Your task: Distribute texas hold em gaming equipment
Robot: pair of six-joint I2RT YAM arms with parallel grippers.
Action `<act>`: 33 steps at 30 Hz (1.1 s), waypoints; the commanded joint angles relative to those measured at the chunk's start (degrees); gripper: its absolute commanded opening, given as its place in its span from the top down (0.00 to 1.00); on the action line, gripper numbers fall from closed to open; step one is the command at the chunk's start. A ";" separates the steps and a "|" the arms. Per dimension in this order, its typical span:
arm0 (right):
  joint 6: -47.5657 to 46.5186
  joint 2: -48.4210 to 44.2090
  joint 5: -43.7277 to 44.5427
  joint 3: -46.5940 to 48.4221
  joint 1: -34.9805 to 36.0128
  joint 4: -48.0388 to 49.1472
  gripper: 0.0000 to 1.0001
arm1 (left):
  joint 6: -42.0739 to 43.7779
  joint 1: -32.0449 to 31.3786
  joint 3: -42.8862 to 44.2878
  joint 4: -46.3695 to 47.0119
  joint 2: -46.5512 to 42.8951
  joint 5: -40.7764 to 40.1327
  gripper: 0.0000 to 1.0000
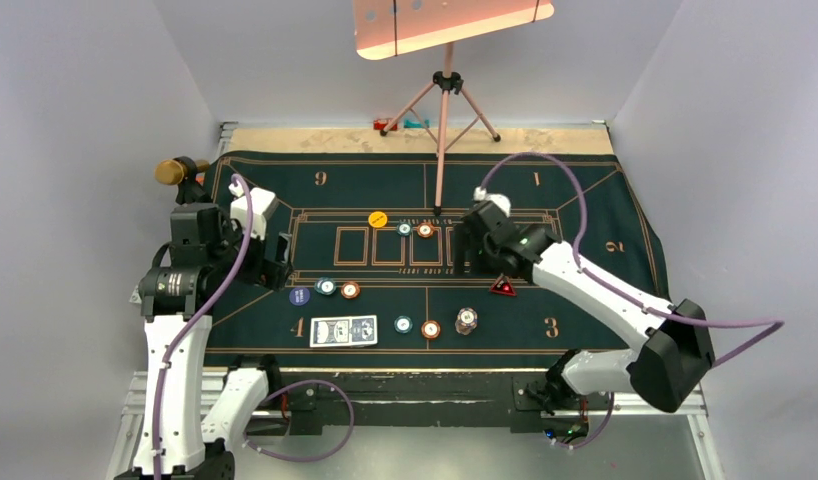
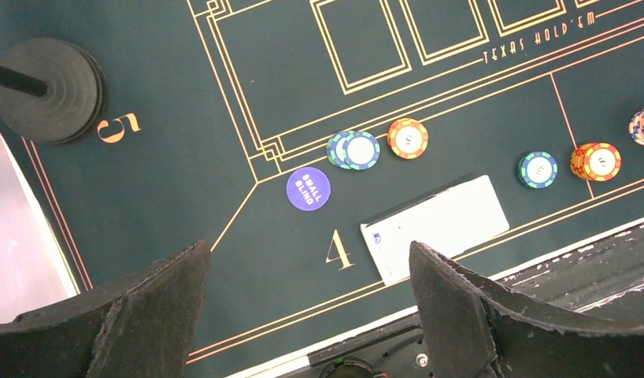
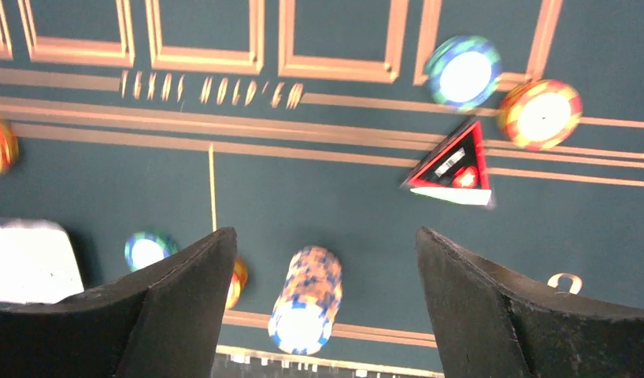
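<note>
Both arms hang over the felt mat (image 1: 375, 185) with fingers spread wide and nothing between them.

In the top view the left gripper (image 1: 280, 265) sits left of centre. The right gripper (image 1: 472, 250) sits right of centre, just up-left of the red triangular marker (image 1: 503, 287). The playing cards (image 1: 343, 330) lie backs up at lower centre, beside the numeral 4. The blue disc (image 1: 300, 296) lies just up-left of them, next to teal chips (image 1: 326, 287) and an orange-brown chip (image 1: 350, 290). Another teal and orange-brown pair lies right of the cards, then a white chip stack (image 1: 467, 320). The yellow disc (image 1: 378, 219) rests near mid-frame, left of a third pair. In the left wrist view the blue disc reads SMALL BLIND.
</note>
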 commanded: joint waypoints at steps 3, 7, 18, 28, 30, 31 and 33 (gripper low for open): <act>1.64 -0.39 -0.67 -0.54 10.72 -7.25 0.09 | 0.64 0.26 0.34 2.01 0.13 0.71 0.00; 2.46 0.18 -1.00 -1.52 14.72 -8.16 0.07 | 0.46 0.24 0.46 1.94 0.41 1.03 0.00; 2.64 2.36 -3.14 -6.93 17.38 -3.78 0.03 | 0.54 0.31 -0.08 2.11 0.17 0.78 0.00; 2.81 4.25 -3.94 -8.44 17.76 -0.70 0.20 | 0.98 0.32 -0.39 2.36 -0.03 0.28 0.00; 2.88 4.48 -4.13 -8.57 17.74 -0.48 0.25 | 1.03 0.25 -0.48 2.33 -0.06 0.13 0.00; 2.90 4.59 -4.39 -8.69 17.76 -0.27 0.28 | 1.12 0.24 -0.48 2.39 -0.16 0.07 0.00; 2.97 4.55 -4.64 -8.83 17.76 0.01 0.34 | 1.13 0.26 -0.40 2.40 -0.19 0.00 0.00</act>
